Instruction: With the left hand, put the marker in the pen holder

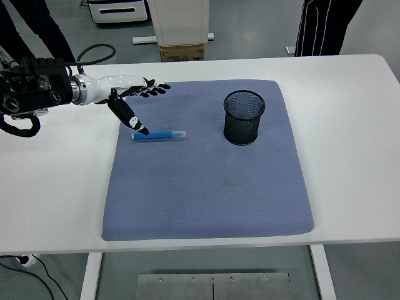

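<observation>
A blue marker (pixel 159 135) lies flat on the blue-grey mat (pixel 206 187), left of centre, pointing left-right. A black mesh pen holder (pixel 244 117) stands upright on the mat to the marker's right, empty as far as I can see. My left hand (pixel 134 100) reaches in from the left, above the mat's far left corner. Its fingers are spread and hold nothing. The thumb (pixel 128 115) points down and its tip touches or nearly touches the marker's left end. The right arm is out of view.
The mat lies on a white table (pixel 350 125). Behind the table stand a cardboard box (pixel 182 52) and a white pedestal. A person's dark legs (pixel 325 25) show at the top right, and more at the top left.
</observation>
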Robot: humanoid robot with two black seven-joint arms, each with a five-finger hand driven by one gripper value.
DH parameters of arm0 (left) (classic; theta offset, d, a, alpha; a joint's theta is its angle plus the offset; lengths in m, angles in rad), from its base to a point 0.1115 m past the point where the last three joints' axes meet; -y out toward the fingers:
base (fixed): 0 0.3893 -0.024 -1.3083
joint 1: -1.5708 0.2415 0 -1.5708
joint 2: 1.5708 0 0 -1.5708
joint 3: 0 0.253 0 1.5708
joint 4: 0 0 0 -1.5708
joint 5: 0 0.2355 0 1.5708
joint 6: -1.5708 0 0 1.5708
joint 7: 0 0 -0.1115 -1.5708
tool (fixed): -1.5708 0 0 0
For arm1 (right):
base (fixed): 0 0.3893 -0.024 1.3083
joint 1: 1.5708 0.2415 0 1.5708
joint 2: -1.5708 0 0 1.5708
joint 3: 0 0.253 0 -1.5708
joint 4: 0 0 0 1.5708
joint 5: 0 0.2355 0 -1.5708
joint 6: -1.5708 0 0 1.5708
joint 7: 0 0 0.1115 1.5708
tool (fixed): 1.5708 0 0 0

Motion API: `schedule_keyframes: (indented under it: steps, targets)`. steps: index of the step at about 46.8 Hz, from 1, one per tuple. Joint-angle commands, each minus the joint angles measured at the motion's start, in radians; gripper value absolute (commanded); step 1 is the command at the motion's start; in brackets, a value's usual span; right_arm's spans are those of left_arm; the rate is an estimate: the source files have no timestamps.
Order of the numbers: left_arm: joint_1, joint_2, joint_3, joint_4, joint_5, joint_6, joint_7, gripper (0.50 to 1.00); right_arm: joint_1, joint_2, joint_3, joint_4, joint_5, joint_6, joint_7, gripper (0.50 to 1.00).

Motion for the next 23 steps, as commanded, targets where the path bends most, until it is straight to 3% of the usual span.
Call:
schedule_keyframes:
  steps: [1,23]
  targets:
    - [-0.021,-0.002,0.018,0.002,0.026,0.0,0.0,1.0,0.0,0.0,0.0,0.0,0.0,0.0,0.0,1.0]
    - [-0.044,-0.11,0.111,0.043,0.078,0.005,0.018,1.0,0.0,0.0,0.0,0.0,0.0,0.0,-0.001,1.0]
